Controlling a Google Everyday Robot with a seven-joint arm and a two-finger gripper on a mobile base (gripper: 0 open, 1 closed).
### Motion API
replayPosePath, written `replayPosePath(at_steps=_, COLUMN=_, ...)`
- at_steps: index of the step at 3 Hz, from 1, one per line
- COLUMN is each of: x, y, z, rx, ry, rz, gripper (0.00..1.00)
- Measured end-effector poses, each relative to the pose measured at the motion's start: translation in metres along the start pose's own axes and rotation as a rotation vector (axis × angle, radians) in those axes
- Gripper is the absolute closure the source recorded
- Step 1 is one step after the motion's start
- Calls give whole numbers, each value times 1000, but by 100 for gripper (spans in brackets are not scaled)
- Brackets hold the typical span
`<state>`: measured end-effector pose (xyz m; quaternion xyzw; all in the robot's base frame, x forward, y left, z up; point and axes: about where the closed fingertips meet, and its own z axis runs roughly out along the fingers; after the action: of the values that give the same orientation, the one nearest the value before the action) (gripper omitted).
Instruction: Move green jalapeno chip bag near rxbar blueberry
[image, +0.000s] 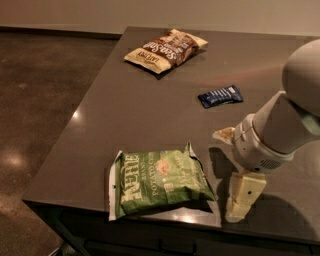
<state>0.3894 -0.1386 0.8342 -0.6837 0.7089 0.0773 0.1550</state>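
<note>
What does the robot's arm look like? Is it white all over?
Mostly. The arm is made of fat, rounded white tubes. The gripper, just right of the green jalapeno chip bag near the front edge of the table, is pale cream and blocky.
</note>
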Motion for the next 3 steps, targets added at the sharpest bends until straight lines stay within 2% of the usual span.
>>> replayPosePath(at_steps=2, x=-33, y=3, z=9, rx=-9, ry=-52, rz=-25, gripper=0)
replayPosePath(at_steps=3, x=-51, y=-2, z=11, rx=-27, ry=-67, rz=-34, gripper=2)
